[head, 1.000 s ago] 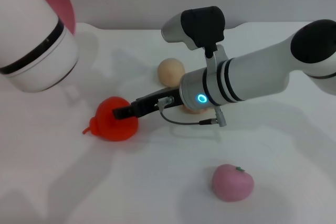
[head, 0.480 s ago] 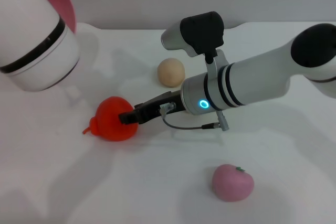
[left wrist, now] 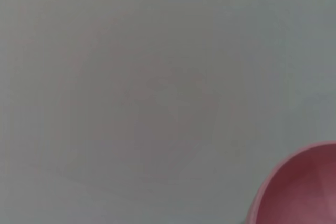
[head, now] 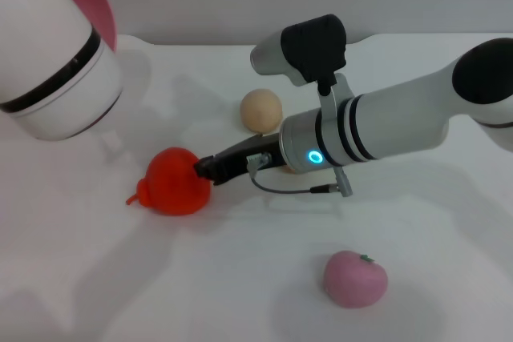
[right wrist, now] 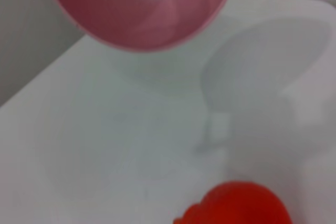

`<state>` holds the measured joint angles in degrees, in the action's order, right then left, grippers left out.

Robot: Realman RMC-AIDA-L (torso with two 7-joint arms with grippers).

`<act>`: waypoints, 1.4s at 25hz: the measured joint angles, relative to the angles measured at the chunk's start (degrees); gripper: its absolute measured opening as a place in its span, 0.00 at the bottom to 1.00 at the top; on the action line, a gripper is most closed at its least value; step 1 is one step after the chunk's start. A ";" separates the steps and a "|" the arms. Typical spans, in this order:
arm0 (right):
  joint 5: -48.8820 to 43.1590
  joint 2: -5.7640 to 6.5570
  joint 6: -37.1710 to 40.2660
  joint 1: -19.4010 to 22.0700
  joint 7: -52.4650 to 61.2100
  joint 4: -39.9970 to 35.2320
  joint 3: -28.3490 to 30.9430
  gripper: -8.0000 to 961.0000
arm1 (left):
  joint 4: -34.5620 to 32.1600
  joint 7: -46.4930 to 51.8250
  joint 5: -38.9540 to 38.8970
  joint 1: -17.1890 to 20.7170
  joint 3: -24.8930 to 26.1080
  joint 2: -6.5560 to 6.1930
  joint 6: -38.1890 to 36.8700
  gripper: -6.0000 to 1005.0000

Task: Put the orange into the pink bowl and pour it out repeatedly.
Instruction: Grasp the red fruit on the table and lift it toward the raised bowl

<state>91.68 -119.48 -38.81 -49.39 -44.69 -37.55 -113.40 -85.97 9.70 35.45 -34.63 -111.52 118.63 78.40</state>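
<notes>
The orange (head: 172,182) lies on the white table left of centre, its small stem pointing left; it also shows in the right wrist view (right wrist: 236,205). My right gripper (head: 202,168) reaches in from the right, its dark tip at the orange's right edge. The pink bowl (head: 92,2) is held aloft at the top left by my left arm, mostly hidden behind the arm's white casing. The right wrist view shows the pink bowl (right wrist: 142,9) raised with its inside facing the camera, and its rim (left wrist: 302,187) shows in the left wrist view. The left gripper itself is hidden.
A beige ball (head: 261,110) rests just behind the right arm. A small pink apple-like toy (head: 355,278) sits near the front right. The bulky left arm (head: 48,62) fills the upper left corner above the table.
The right gripper's tip has drawn back to the right, from over the orange to its right edge. The orange and the left arm with the bowl have stayed put.
</notes>
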 joint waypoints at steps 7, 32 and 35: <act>0.00 0.15 -1.06 2.63 -1.20 -3.14 3.11 0.05 | 0.00 -0.56 0.05 0.07 0.40 -0.14 -0.22 0.05; 13.10 0.28 -1.21 8.50 -15.29 -1.69 6.20 0.34 | 4.68 -1.32 -1.10 -2.11 1.21 0.02 -0.53 0.05; 13.08 0.31 -1.23 7.79 -15.28 -0.77 5.75 0.46 | 5.39 -0.80 -1.32 -2.22 1.72 0.01 -0.53 0.05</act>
<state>104.76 -119.17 -40.05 -41.61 -59.96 -38.31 -107.65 -80.59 8.89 34.13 -36.85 -109.80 118.65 77.88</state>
